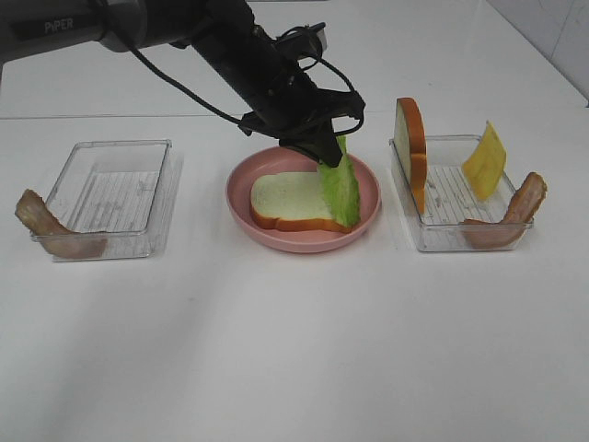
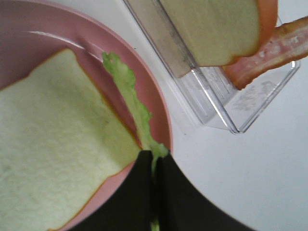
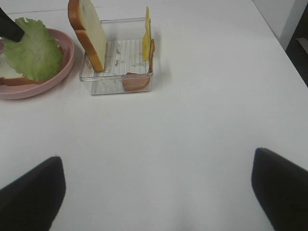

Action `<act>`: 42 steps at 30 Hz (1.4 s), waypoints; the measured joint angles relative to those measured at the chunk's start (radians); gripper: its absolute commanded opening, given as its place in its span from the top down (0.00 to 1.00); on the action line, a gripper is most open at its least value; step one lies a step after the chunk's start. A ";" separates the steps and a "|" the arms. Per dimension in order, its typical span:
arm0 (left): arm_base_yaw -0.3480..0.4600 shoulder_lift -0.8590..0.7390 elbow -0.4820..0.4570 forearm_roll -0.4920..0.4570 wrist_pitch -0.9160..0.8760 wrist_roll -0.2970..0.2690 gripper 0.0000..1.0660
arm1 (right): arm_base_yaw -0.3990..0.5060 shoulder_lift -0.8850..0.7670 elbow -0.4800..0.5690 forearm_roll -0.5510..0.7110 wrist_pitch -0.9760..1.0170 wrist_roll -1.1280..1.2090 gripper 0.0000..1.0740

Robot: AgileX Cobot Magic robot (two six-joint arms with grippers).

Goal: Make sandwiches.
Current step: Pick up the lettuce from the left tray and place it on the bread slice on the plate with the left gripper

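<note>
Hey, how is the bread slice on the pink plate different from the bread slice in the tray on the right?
The plate slice lies flat on the pink plate; the tray slice stands on edge at the clear tray's wall. The left gripper holds lettuce at the plate slice's edge; no gripper is near the tray slice. Both have white faces and orange-brown crust.

One marking legible: the word "PiPER", in pale lettering on the dark grey link of the left arm (image 1: 57,28), upper left of the high view.
</note>
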 measured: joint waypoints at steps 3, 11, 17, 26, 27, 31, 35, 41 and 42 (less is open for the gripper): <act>0.000 0.003 0.000 0.037 -0.017 0.007 1.00 | 0.000 0.000 0.000 0.000 0.000 0.000 0.08; 0.000 0.003 0.000 0.114 -0.017 0.010 1.00 | 0.000 0.000 0.000 0.000 0.000 0.000 0.08; 0.000 0.003 -0.001 0.202 -0.017 -0.007 1.00 | 0.000 0.000 0.000 0.000 0.000 0.000 0.08; 0.000 0.003 -0.001 0.214 -0.017 -0.011 1.00 | 0.000 0.000 0.000 0.000 0.000 0.000 0.08; 0.000 0.003 -0.001 0.214 -0.017 -0.011 1.00 | 0.000 0.000 0.000 0.000 0.000 0.000 0.08; 0.000 0.003 -0.001 0.240 -0.017 -0.030 0.89 | 0.000 0.000 0.000 0.000 0.000 0.000 0.08; 0.000 0.003 -0.001 0.254 -0.017 -0.035 0.48 | 0.000 0.000 0.000 0.000 0.000 0.000 0.08; 0.000 0.003 -0.001 0.277 -0.017 -0.054 0.04 | 0.000 0.000 0.000 0.000 0.000 0.000 0.08; 0.000 0.003 -0.001 0.291 -0.016 -0.058 0.04 | 0.000 0.000 0.000 0.000 0.000 0.000 0.08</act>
